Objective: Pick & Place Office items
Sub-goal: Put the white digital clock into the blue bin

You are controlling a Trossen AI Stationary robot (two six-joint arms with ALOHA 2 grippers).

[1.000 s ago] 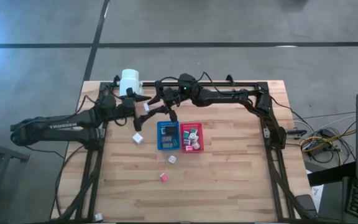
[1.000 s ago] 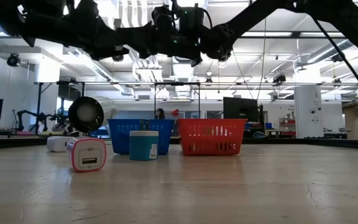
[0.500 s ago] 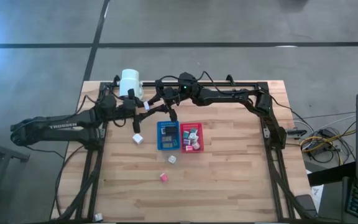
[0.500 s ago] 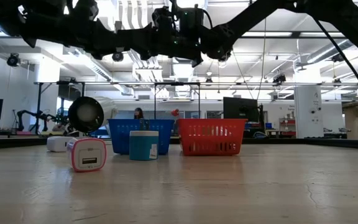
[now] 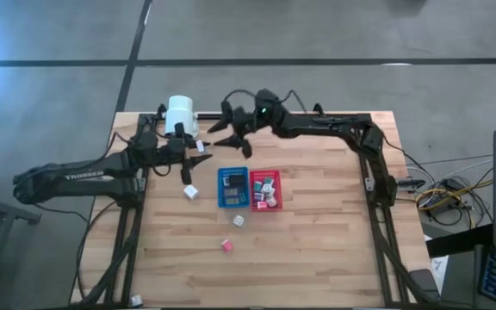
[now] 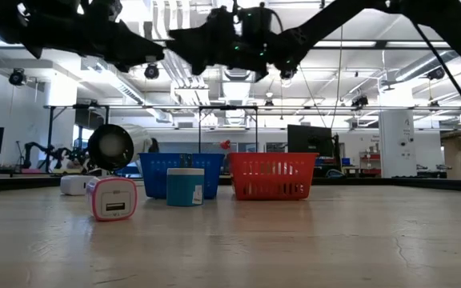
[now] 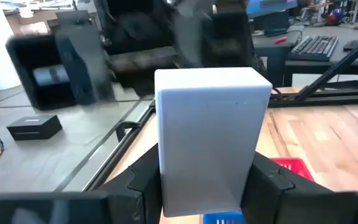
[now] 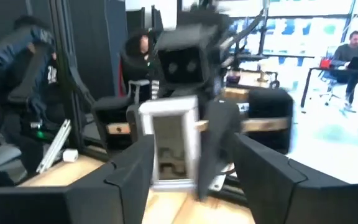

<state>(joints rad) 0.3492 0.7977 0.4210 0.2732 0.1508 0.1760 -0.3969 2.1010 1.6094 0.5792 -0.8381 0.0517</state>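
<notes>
Holding, left gripper (image 5: 195,149): jaws partly closed on a white block (image 7: 207,140), one dark finger (image 7: 143,186) against each side; block upright and lifted off the table (image 5: 317,250).
Block, hidden parts: lower sides partly behind the fingers in the left wrist view; no markings readable on the facing side.
Right gripper (image 5: 227,135): just beyond the left gripper's tip, apart from it, fingers spread wide with nothing between them; pointed at the held block.
Right wrist view: motion-smeared; a pale rectangular face of the block framed by the other arm's dark fingers, details not legible.
Low view: both grippers only dark silhouettes against the ceiling lights, jaws impossible to read there.
White cylinder (image 5: 180,114): close beside the left gripper, on its far side, at the table's back edge.
White cube (image 5: 191,191): on the wood below and near the left gripper, apart from it.
Blue tray (image 5: 220,188): near the left gripper's tip, toward the table's middle; touching the red tray (image 5: 278,189), which lies farther from it.
Tray contents: small pale and dark pieces, too tiny to name or count.
Small pale cube (image 5: 239,220): past the trays, well apart from both grippers.
Pink cube (image 5: 226,245): farther still, loose on the wood.
</notes>
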